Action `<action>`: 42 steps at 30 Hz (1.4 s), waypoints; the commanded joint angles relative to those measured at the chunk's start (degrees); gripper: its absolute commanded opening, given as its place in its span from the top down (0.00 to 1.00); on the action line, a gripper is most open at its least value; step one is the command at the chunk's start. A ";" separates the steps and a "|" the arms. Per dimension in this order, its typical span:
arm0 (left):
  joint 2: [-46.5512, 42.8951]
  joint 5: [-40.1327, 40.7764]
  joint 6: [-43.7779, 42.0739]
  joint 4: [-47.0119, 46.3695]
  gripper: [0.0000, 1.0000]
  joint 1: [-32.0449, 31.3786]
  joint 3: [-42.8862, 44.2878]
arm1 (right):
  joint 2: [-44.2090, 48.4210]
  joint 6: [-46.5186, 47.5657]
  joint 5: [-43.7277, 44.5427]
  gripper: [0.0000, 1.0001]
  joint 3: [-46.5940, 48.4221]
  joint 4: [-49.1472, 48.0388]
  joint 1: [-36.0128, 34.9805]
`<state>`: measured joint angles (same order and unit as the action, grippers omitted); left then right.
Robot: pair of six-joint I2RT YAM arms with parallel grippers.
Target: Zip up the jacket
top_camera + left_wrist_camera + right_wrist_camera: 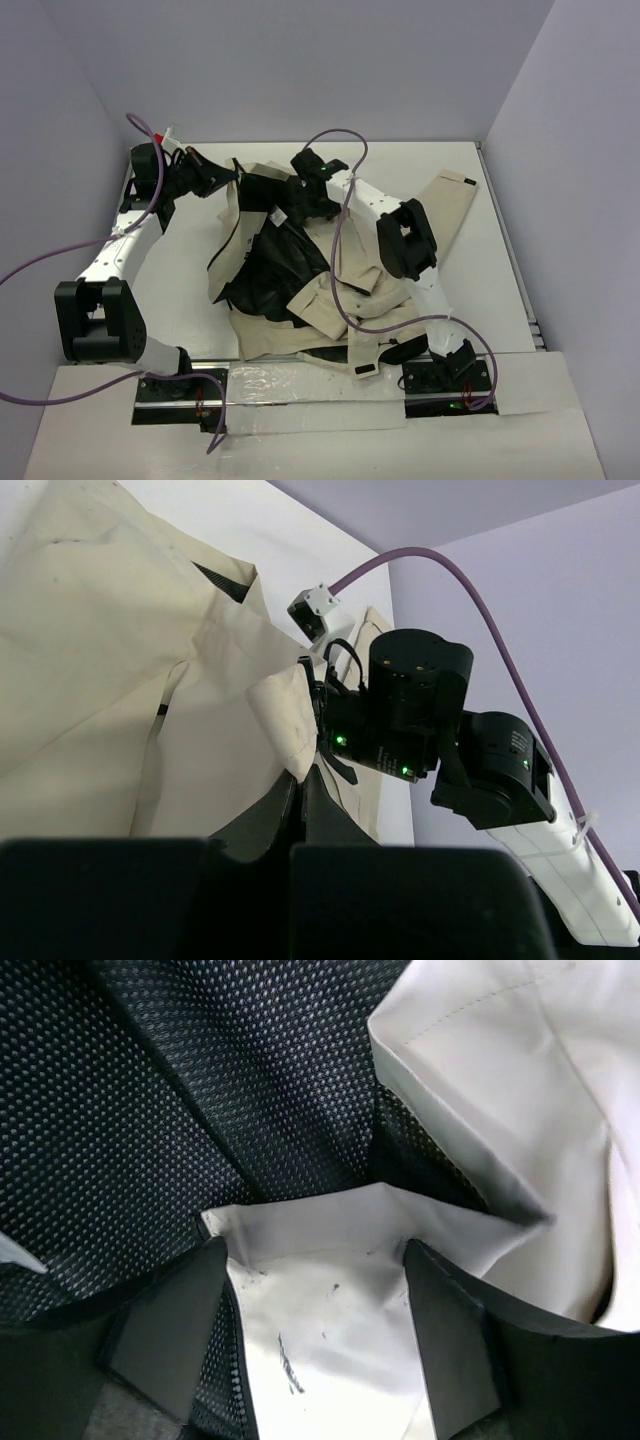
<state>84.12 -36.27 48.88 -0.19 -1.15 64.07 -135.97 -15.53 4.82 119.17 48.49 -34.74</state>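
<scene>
Presently, the jacket [300, 300] lay crumpled mid-table [500, 300], its zipper edge [236, 235] running far-to-near down its left side, with the left gripper [230, 183] clamped on its far-left edge and the right gripper [312, 1250], jaws apart, around the beige edge beside its black lining [150, 1090].

The jacket [300, 300] lies in the middle of the tabletop [490, 300]; my left claw [230, 179] is at its far-left edge, my right claw [295, 208] over its far part.

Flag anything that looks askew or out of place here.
The jacket is bunched in a crumpled heap, not flat: its black lining is turned outward, and one sleeve splays toward the far right corner.
</scene>
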 commanded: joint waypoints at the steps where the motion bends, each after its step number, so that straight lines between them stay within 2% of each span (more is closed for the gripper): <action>1: -1.81 0.51 -0.28 -0.87 1.00 -0.35 1.01 | -1.05 0.54 -1.09 0.25 0.17 -2.00 -0.77; 10: -2.04 0.24 0.05 -1.22 1.00 -0.52 0.53 | -1.56 0.06 -0.69 0.49 -0.15 -2.09 -0.96; 17: -2.03 0.15 0.07 -1.32 1.00 -0.61 0.51 | 0.06 0.15 -0.93 0.62 0.18 -1.53 -0.94; 24: -2.11 0.28 -0.15 -1.27 1.00 -0.61 0.44 | 4.73 -0.99 -2.93 1.00 -0.47 -1.73 -0.94; 33: -2.20 0.73 -0.67 -0.62 1.00 -0.61 0.39 | 14.48 -4.11 -1.50 1.00 -5.27 -3.27 0.31; 37: -2.11 0.69 -0.49 -0.77 1.00 -0.61 0.38 | 18.93 -4.98 -4.36 1.00 -8.19 -3.45 0.64; 42: -2.56 1.49 -0.97 0.01 1.00 -0.61 0.79 | 23.30 -6.55 -13.66 1.00 -13.69 -4.29 0.45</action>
<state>84.09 -35.77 48.84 -0.05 -1.52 64.07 -116.81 -20.15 -1.44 108.73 45.60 -34.46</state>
